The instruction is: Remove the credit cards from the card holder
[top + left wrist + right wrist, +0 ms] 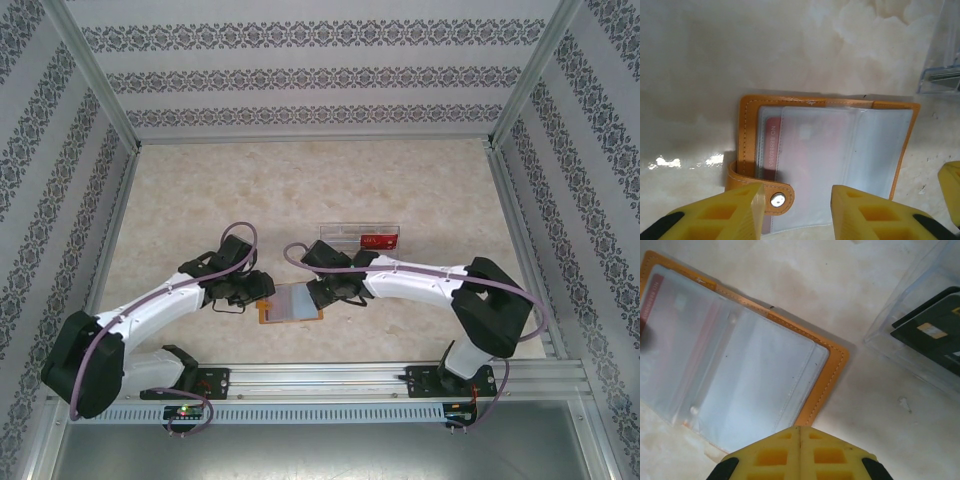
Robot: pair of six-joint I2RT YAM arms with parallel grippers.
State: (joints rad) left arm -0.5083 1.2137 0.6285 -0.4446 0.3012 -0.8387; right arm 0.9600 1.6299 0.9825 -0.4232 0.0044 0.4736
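Observation:
The orange-tan card holder (290, 304) lies open on the table between my two grippers, its grey translucent pockets facing up. In the left wrist view the card holder (747, 140) shows a pale pinkish credit card (771, 150) with a printed number inside a pocket, and a snap strap (776, 200) folded over the near edge. My left gripper (797, 212) is open, its yellow fingers (730, 215) straddling that near edge beside the snap. My right gripper (800, 432) is shut, tips at the card holder's orange border (827, 375), most likely pinching its thin edge.
A clear plastic tray (388, 229) stands just behind the card holder with a red card (378, 240) in it. The right wrist view shows the tray (890, 347) holding black cards (935, 335). Patterned walls enclose the marbled table (200, 200).

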